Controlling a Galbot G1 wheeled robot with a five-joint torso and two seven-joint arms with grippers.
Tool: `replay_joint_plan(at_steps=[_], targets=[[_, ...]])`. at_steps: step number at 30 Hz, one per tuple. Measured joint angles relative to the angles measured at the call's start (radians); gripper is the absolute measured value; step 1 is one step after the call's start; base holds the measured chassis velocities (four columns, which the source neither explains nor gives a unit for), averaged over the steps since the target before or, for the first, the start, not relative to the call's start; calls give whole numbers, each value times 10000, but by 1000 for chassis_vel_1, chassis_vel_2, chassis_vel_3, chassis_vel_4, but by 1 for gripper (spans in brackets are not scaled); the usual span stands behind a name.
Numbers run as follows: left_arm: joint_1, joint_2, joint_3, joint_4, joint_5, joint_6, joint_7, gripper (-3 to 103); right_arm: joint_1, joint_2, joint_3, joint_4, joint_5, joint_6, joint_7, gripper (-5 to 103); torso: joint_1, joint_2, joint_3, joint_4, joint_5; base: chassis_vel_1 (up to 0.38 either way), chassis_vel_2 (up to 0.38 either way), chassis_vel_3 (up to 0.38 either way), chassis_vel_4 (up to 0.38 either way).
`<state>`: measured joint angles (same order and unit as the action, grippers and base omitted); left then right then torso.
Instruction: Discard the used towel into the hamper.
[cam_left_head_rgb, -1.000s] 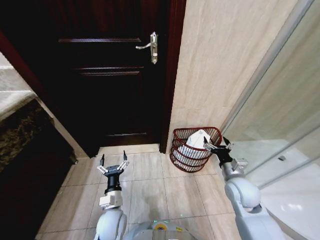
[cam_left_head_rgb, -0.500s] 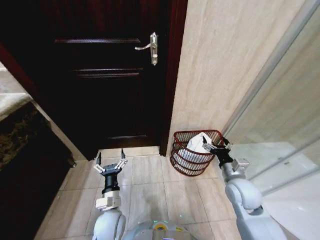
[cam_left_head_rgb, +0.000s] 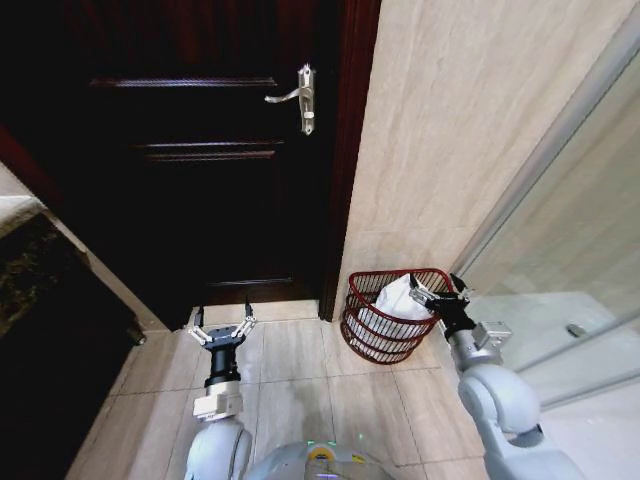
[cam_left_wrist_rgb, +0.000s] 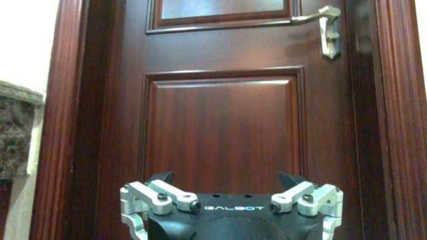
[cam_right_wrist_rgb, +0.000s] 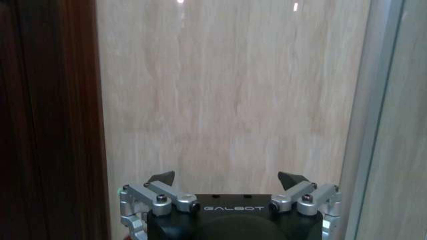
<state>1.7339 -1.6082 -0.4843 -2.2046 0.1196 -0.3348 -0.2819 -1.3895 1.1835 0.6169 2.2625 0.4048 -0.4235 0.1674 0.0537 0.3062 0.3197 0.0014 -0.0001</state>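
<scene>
Right at the open, empty right end effector (cam_left_head_rgb: 438, 288), the hamper's (cam_left_head_rgb: 375, 331) near rim, white towel (cam_left_head_rgb: 398, 299) inside

The hamper (cam_left_head_rgb: 385, 322) is a round reddish-brown openwork basket on the floor; the white towel (cam_left_head_rgb: 400, 298) lies crumpled inside it.

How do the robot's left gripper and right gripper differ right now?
The left gripper hangs over bare floor tiles facing the dark door; the right gripper sits at the hamper rim beside the white towel, facing the beige wall. Both are open and hold nothing.
</scene>
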Motion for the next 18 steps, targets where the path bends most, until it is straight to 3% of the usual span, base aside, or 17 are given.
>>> replay_joint_plan(at_steps=[2, 3, 5, 6, 9, 14, 18], targets=[[25, 0, -35, -160, -65, -103, -143, 100, 633, -474, -113, -664, 1032, -779, 21, 100, 0, 0, 0, -2, 2, 0, 0, 0, 0], [25, 0, -35, -160, -65, -103, -143, 100, 633, -474, -113, -664, 1032, -779, 21, 100, 0, 0, 0, -2, 2, 0, 0, 0, 0], [111, 9, -78, -412, -85, -155, -174, 100, 1555, -1039, -376, -1450, 1860, -1610, 48, 100, 0, 0, 1, 3, 5, 0, 0, 0, 0], [111, 9, -78, -412, -85, -155, -174, 100, 1555, -1039, -376, -1450, 1860, -1610, 48, 100, 0, 0, 1, 3, 5, 0, 0, 0, 0], [275, 0, -165, -790, -102, -187, -184, 100, 2837, -1672, -853, -2420, 2618, -2521, 194, 100, 1, 0, 3, 5, 0, 0, 0, 0, 0], [449, 0, -229, -989, -122, -170, -190, 100, 3172, -1803, -1044, -2808, 3046, -2871, 462, 100, 1, 0, 2, 2, 2, 0, 0, 0, 0], [495, 0, -418, -1016, -184, -11, -171, 100, 3410, -2042, -1343, -3261, 3698, -3125, 1144, 100, 1, 0, 2, 0, 3, 0, 0, 0, 0]])
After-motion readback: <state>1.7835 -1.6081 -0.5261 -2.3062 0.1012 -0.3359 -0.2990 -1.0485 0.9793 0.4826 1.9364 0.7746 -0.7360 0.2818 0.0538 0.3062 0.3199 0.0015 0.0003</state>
